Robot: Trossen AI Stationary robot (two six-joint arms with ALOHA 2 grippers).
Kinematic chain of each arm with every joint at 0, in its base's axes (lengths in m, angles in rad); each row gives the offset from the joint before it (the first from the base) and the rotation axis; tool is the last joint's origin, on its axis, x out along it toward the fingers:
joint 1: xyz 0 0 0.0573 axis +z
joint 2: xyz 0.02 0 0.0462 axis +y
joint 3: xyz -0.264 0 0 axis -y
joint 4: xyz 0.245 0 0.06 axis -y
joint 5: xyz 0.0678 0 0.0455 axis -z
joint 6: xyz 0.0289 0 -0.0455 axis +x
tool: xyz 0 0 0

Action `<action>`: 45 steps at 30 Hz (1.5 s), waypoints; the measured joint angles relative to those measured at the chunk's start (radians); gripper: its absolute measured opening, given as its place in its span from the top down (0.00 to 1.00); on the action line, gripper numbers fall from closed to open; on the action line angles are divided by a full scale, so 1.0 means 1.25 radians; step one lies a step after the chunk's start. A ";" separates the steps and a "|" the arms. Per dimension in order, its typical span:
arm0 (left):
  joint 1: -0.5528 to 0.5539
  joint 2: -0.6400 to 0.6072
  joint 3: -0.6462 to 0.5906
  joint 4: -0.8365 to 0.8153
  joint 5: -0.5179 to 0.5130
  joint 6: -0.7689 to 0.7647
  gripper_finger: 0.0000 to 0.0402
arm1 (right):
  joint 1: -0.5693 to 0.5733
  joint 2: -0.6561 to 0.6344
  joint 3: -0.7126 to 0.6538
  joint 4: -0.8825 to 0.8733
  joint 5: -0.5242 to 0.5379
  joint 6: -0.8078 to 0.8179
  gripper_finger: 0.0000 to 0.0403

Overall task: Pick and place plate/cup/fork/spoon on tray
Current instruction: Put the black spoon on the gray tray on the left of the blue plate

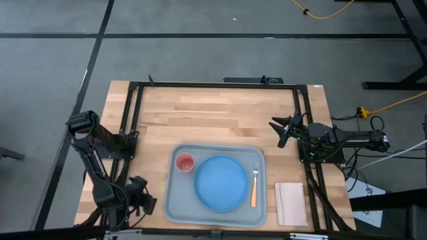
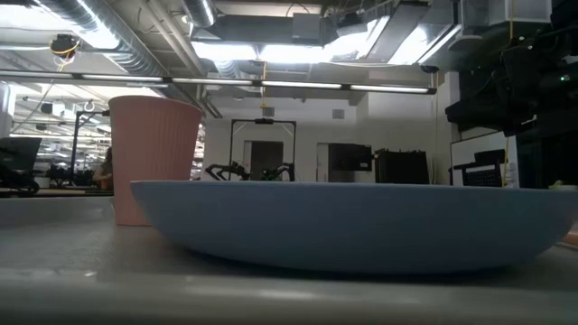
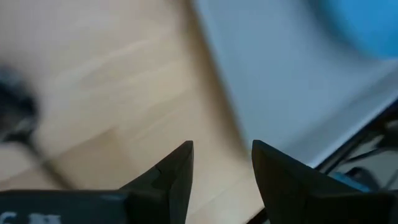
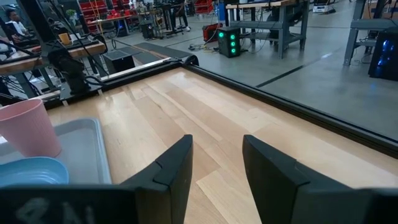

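Observation:
The pale blue-grey tray (image 1: 175, 203) lies at the table's near middle. On it the blue plate (image 1: 221, 183) rests flat in the middle. The pink cup (image 1: 184, 162) stands upright in the far left corner. The orange-handled fork (image 1: 254, 185) lies along the right side. The low view shows the cup (image 2: 149, 153) behind the plate (image 2: 352, 226). My left gripper (image 1: 145, 202) is open and empty over the wood beside the tray's near left corner (image 3: 292, 118). My right gripper (image 1: 283, 131) is open and empty above the table's right side, past the tray's far right corner. The spoon does not show plainly.
A small white pad (image 1: 291, 204) lies on the wood right of the tray. A black frame (image 1: 213, 85) runs round the table's far and side edges. Bare wood lies beyond the tray's far rim. A dark blurred shape (image 3: 18, 118) shows in the left wrist view; I cannot tell what it is.

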 joint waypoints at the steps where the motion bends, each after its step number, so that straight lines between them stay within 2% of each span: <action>1: 0.003 0.000 0.000 0.002 -0.030 -0.003 0.61 | 0.000 0.000 0.000 0.000 0.000 0.000 0.64; 6: 0.028 0.000 0.000 0.033 -0.123 -0.037 0.61 | 0.000 0.000 0.000 0.000 0.000 0.000 0.64; 14: 0.080 0.000 0.000 0.050 -0.119 -0.042 0.61 | 0.000 0.000 0.000 0.000 0.000 0.000 0.64; 18: 0.109 0.005 0.000 0.051 -0.080 -0.089 0.62 | 0.000 0.000 0.000 0.000 0.000 -0.004 0.64; 22: 0.130 0.015 0.000 0.071 -0.024 -0.038 0.62 | 0.000 0.000 0.000 0.000 0.000 -0.024 0.64; 28: 0.140 0.040 0.000 0.056 0.255 -0.156 0.62 | 0.000 0.000 0.000 0.000 0.001 -0.055 0.64; 30: 0.139 0.038 0.004 0.030 0.308 -0.169 0.62 | 0.000 0.000 0.000 0.000 0.000 -0.064 0.64; 34: 0.141 0.036 0.066 -0.108 0.327 -0.177 0.62 | 0.000 0.000 0.000 0.000 0.000 -0.065 0.64; 37: 0.148 0.036 0.133 -0.248 0.377 -0.177 0.62 | 0.000 0.002 0.000 0.000 0.001 -0.065 0.64; 40: 0.158 0.038 0.169 -0.334 0.409 -0.168 0.62 | 0.000 0.002 0.000 0.000 0.001 -0.064 0.64; 45: 0.156 0.038 0.172 -0.333 0.341 -0.104 0.62 | 0.000 0.002 0.000 0.000 0.001 -0.060 0.64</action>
